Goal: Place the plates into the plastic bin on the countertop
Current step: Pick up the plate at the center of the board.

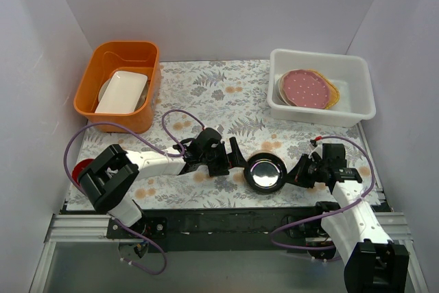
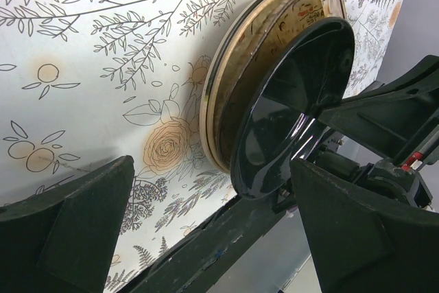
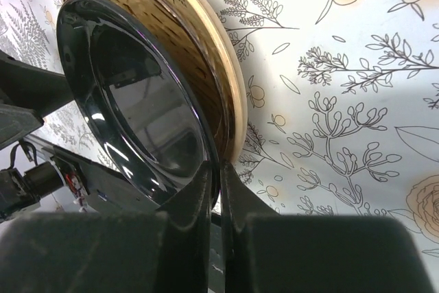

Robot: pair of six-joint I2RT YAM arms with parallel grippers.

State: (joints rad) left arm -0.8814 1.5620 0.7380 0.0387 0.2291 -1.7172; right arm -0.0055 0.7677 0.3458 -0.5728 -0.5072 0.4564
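Grey fern-and-blossom countertop (image 1: 226,94) — plain white walls (image 1: 206,5) on three sides

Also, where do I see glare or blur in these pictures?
Top view: the black plate mirrors the light as a bright patch. Left wrist view: the near fingers are dark and soft. Right wrist view: white highlights streak the plate's glossy face.

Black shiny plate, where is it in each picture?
Top view: the black plate is low, just right of the middle.
Left wrist: the black plate is right of centre.
Right wrist: the black plate fills the left side, with the right claw pinching its rim.
Shared landmark: the flowery countertop behind it in every view.
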